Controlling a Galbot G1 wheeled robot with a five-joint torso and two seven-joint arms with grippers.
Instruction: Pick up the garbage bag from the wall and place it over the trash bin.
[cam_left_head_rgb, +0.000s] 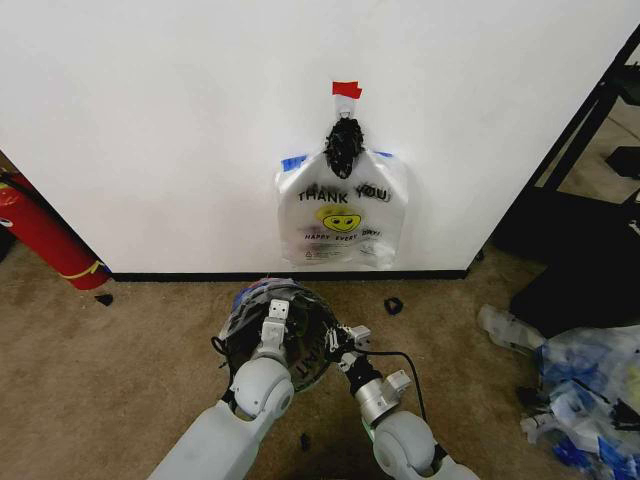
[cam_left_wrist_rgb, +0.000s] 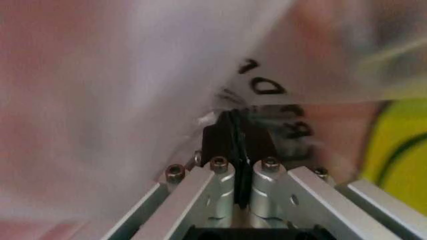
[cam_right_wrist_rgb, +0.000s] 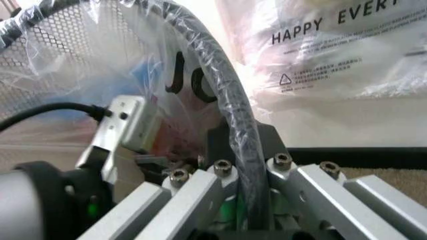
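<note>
Over the trash bin (cam_left_head_rgb: 300, 345), the garbage bag (cam_left_wrist_rgb: 167, 75) is pinched in the clenched left end effector (cam_left_wrist_rgb: 235, 131). Beside it, the right end effector (cam_right_wrist_rgb: 243, 150) grips the bag-covered rim

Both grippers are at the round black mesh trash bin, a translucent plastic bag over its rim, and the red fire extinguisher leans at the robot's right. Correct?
No: the head view shows the red fire extinguisher at the robot's left, beside the white wall. The rest holds.
</note>
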